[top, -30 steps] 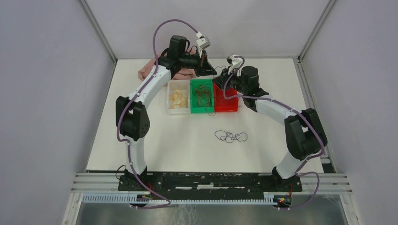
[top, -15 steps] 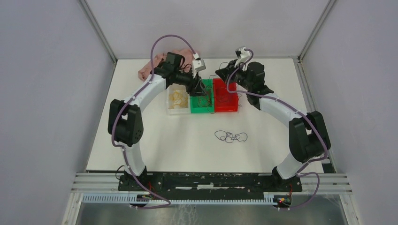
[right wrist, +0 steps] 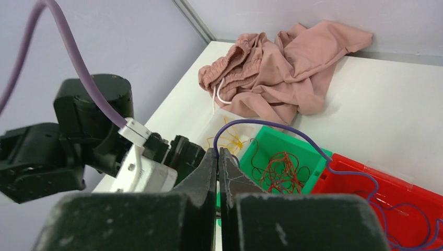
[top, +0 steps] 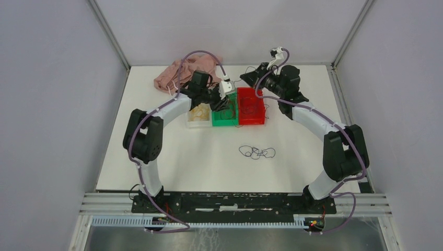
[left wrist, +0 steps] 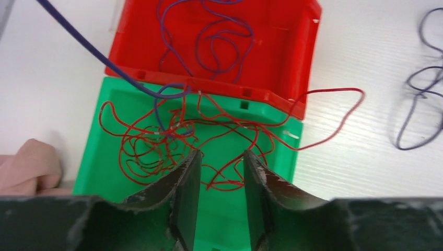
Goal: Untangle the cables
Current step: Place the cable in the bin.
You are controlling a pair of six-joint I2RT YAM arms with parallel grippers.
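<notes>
Nearest the arm bases, a loose dark purple cable [top: 256,152] lies in flat loops on the white table [top: 172,157]. It sits in the lower middle of the overhead view, well apart from both grippers. Beyond it three small plastic bins stand side by side. A clear bin [top: 189,121] holds yellow wires [top: 199,110], a green bin [left wrist: 94,172] holds a tangle of red wires [left wrist: 151,144], and a red bin [left wrist: 295,47] has purple wires [left wrist: 219,36] coiled inside.

The left gripper [left wrist: 219,157] hangs over the green bin, its jaws about a third open with nothing between them. The red tangle lies just past its fingertips, slightly to their left in the wrist view. The right gripper [right wrist: 218,152], raised beyond the bins' far edge, has its jaws pressed together on a purple strand [left wrist: 89,47]. That strand runs straight from the upper left of the left wrist view diagonally down to the rim shared by the green and red bins, then curls into the red tangle.

The snag therefore sits directly ahead of the left jaws, and the left arm is much the nearer one. The likely job is to pin or part the red wires while the strand is drawn clear along its own line.

Farthest back, a crumpled pink garment [right wrist: 282,73] lies at the upper left of the table.
</notes>
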